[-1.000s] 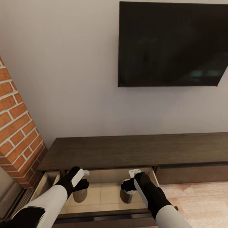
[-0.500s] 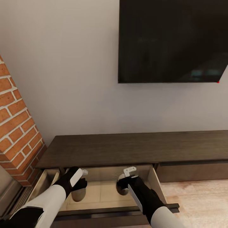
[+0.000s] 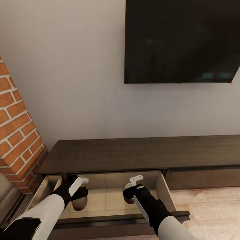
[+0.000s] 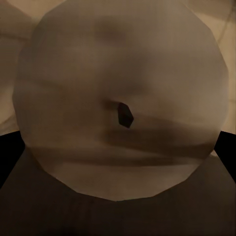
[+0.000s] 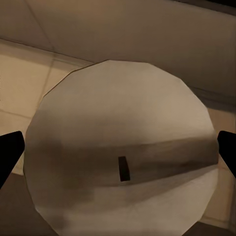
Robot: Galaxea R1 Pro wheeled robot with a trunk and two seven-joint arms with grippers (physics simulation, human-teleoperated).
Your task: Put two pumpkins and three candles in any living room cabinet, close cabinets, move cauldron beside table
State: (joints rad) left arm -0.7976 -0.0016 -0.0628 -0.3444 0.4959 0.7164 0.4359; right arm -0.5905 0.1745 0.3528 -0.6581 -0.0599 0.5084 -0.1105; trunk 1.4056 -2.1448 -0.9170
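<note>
The long dark-brown cabinet (image 3: 133, 155) stands against the wall with its left drawer (image 3: 106, 198) pulled out, showing a pale beige lining. Both my arms reach down into that drawer. My left gripper (image 3: 81, 196) is shut on a grey-brown candle (image 3: 79, 204) at the drawer's left side. My right gripper (image 3: 128, 193) is shut on a second candle (image 3: 127, 199) right of the drawer's middle. In the left wrist view the candle's flat top (image 4: 123, 73) with its dark wick looms close, between black fingertips (image 4: 6, 157). The right wrist view has the other candle (image 5: 123, 123) between two fingertips (image 5: 10, 152), above the drawer floor.
A brick fireplace (image 3: 16, 133) flanks the cabinet on the left. A dark TV (image 3: 180, 40) hangs on the wall above. The cabinet's right drawer (image 3: 203, 178) is closed. The open drawer's front panel (image 3: 116, 220) juts toward me over the wooden floor (image 3: 210, 206).
The camera has shifted a little. Both grippers have sunk lower into the drawer with their candles, and the right one has drifted left and toward the back.
</note>
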